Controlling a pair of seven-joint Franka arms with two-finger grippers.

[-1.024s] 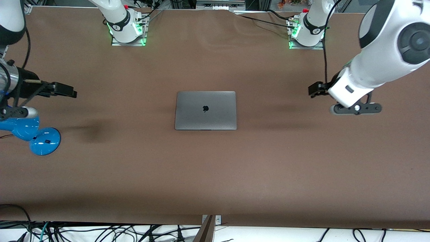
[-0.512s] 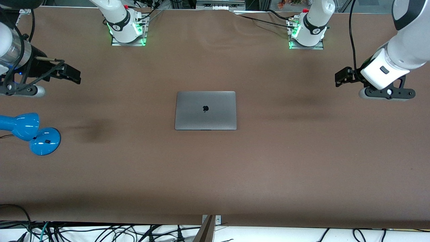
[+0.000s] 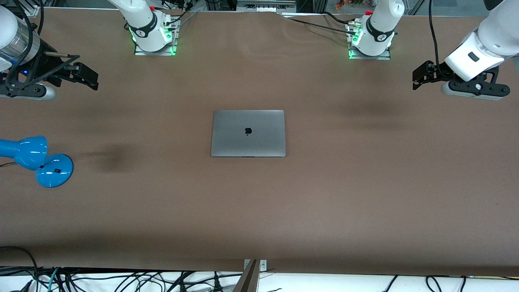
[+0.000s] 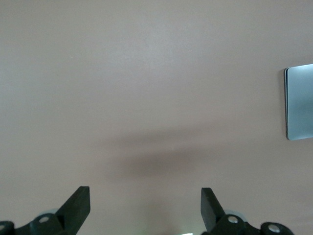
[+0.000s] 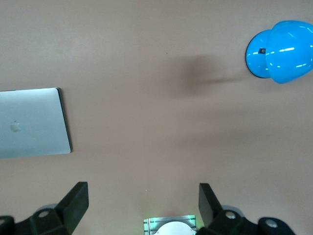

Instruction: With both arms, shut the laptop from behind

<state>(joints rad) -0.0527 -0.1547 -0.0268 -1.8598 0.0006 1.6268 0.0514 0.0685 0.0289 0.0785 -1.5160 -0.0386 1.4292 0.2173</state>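
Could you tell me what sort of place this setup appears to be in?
Most likely a robotics lab. Two white arms are bolted to a brown-covered table, the left hand and right hand both empty and open above it. A closed laptop lies mid-table, and loose cables trail along its edge.

Even overhead light, sharp front view; soft blurry arm shadows on the brown counter point(image 3: 259, 211) toward each end, green glow at both arm bases along its top edge, mild glare on the blue lamp point(image 5: 281, 49), both wrist views washed out, paler, slightly soft.
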